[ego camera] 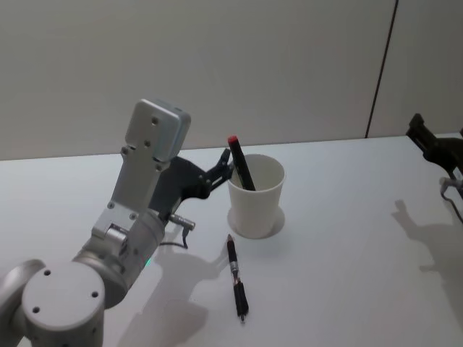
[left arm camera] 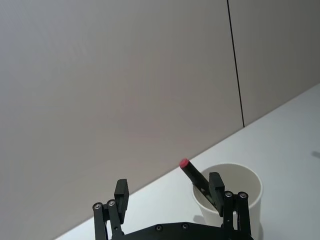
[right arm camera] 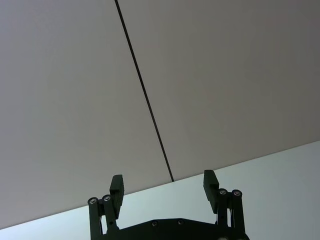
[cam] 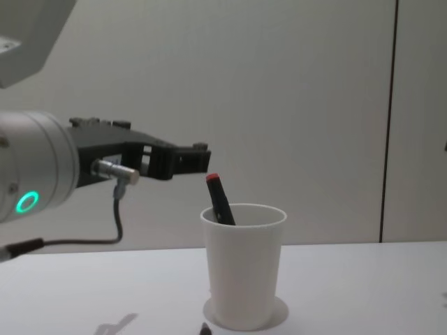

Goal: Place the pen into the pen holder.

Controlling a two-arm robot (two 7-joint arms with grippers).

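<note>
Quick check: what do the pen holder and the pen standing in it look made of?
Pen holder: likely paper, with a matte white finish, judging by the thin tapered wall and rolled rim. Pen: probably plastic, with a smooth black barrel and a red end cap, though the look alone does not settle it.

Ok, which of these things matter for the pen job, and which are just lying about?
Part of the job:
red-capped pen, leaning inside the cup
second pen, flat on the table in front of the cup
paper cup
left gripper, open beside the cup's rim

Lying about:
right gripper, open, parked far right
</note>
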